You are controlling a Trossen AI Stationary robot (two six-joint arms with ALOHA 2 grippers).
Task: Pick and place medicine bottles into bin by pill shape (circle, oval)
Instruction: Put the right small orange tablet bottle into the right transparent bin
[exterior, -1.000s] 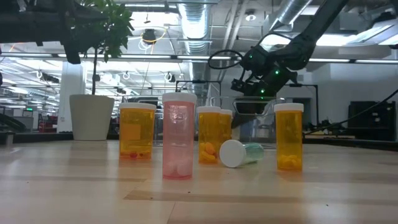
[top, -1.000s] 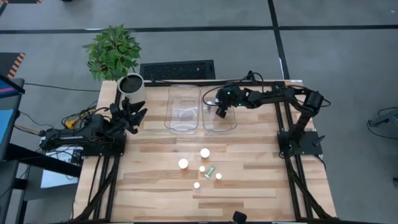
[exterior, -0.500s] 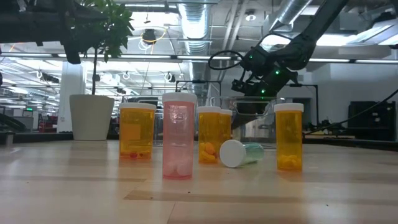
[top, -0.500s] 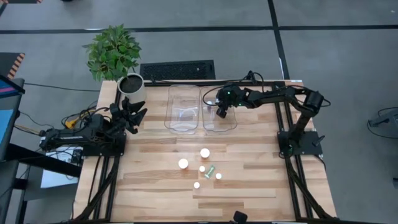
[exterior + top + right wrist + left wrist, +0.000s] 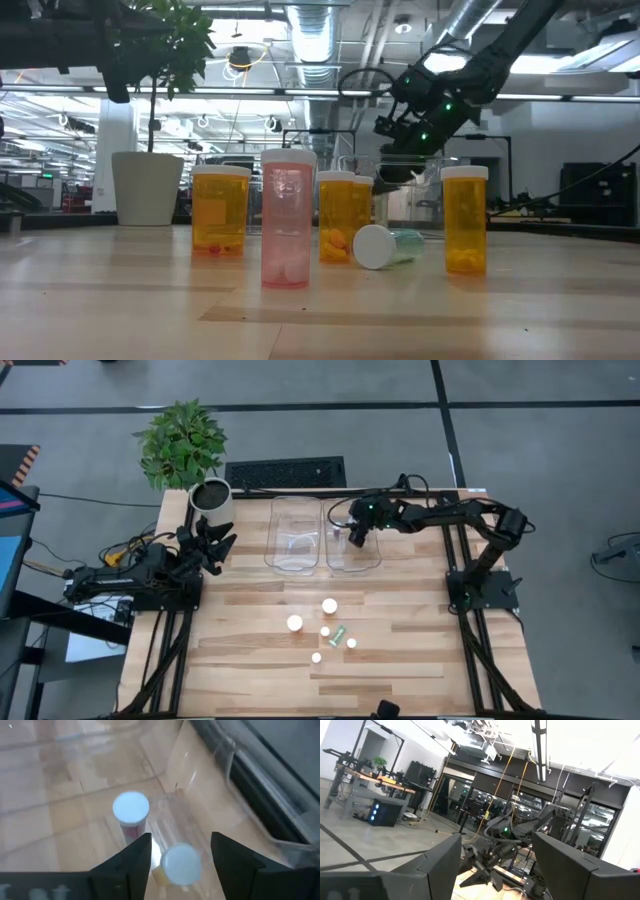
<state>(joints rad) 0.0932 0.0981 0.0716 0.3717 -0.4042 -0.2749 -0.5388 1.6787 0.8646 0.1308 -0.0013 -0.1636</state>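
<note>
Right gripper [image 5: 356, 536] jaws spread wider than before, over the right bin [image 5: 372, 563].
Two bottles [image 5: 131, 810] stand below, freed; lifting carelessly could tip them. Left gripper [image 5: 217, 543] waits part open; six bottles [image 5: 285, 230] remain mid-table.

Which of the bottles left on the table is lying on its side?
The green bottle, white cap toward the camera, between two upright orange ones. All the others stand upright.
</note>
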